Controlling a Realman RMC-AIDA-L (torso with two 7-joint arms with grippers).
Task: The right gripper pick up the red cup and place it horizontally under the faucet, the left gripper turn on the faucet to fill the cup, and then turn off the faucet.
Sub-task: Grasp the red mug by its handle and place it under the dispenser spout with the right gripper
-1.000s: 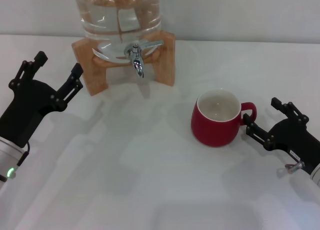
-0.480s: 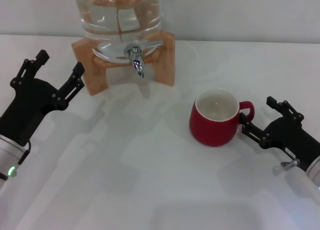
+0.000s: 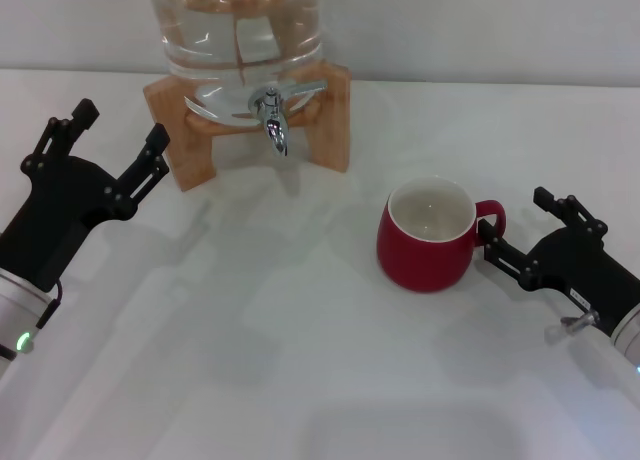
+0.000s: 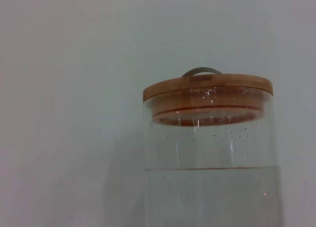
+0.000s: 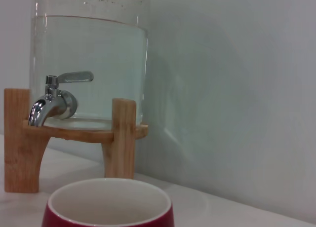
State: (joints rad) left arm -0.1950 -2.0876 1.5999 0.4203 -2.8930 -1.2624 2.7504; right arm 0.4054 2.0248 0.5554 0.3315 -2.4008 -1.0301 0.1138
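Right tool [image 3: 520, 238] (open) at red cup [image 3: 425, 236]

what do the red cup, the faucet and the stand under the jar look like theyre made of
Red cup: likely glazed ceramic, with a glossy dark-red outside and cream inside. Faucet: polished metal, chrome-bright and mirror-like. Stand: light wood, matte with squared legs.

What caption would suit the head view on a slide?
Right gripper, jaws open around the red cup handle; left gripper waits open beside the faucet on its water jar.
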